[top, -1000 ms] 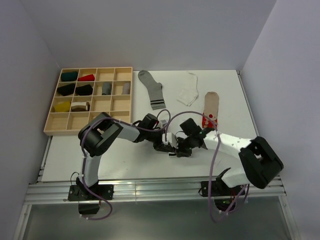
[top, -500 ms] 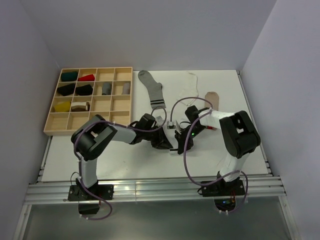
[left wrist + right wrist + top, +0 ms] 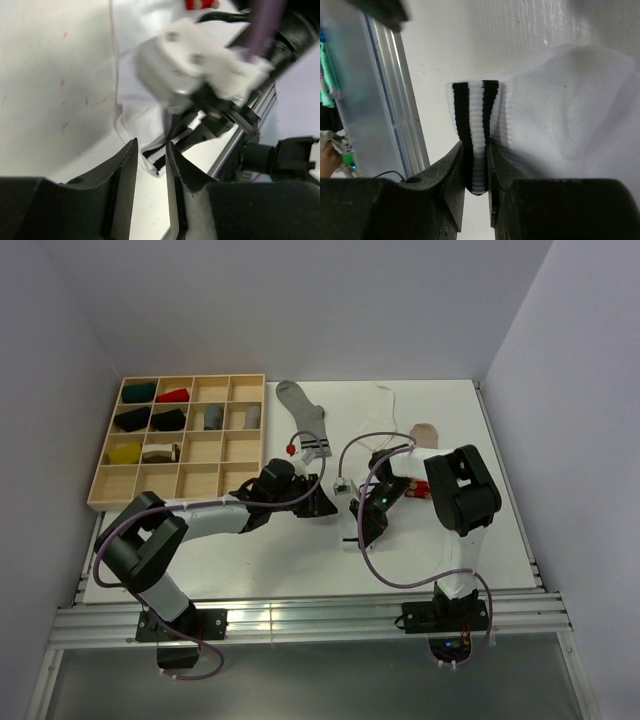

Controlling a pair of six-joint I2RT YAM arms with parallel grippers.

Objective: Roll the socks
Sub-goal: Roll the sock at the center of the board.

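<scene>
Though soft, white sock (image 3: 560, 110), ribbed blk-striped cuff (image 3: 475, 115) flat in R hand (image 3: 476, 167)

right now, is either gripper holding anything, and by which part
The right gripper pinches the white sock by its black-striped cuff. The left gripper is open and holds nothing.

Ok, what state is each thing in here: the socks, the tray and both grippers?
White striped sock: unrolled, bunched, cuff clamped.
Right gripper: shut on that cuff.
Left gripper: jaws parted, gripping nothing.
Grey sock: unrolled, lying flat on the table.
Beige sock: unrolled, partly hidden by the right arm.
Wooden tray: several compartments hold rolled socks, others empty.
</scene>
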